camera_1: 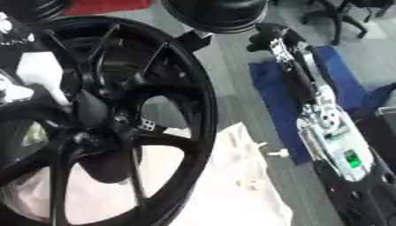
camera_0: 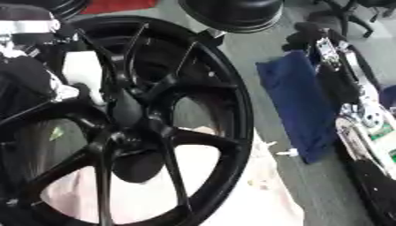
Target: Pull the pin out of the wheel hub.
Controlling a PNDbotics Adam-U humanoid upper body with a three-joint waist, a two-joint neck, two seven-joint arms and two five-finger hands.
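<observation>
Wheel hub is being shown as the dark centre of a glossy black alloy wheel. The wheel is filling the left half of both views, and thin paired spokes are fanning out from the hub to a deep rim. The wheel is being carried, tilted, on a white sheet that is lying over a grey floor. No pin is being made out for certain at the hub. A white piece is being seen between the upper left spokes, just beside the hub, but whether it is the pin cannot be told.

The left robot hand is being seen at the left edge, close against those same spokes and the white piece. Whether it is holding anything, or how wide it is set, cannot be told.

The right robot hand is being held well apart from the wheel, at the far end of an arm that is stretched over a blue cloth on the right. It is empty, but how wide it is set cannot be told either.

A round black object is being seen beyond the rim's top.
</observation>
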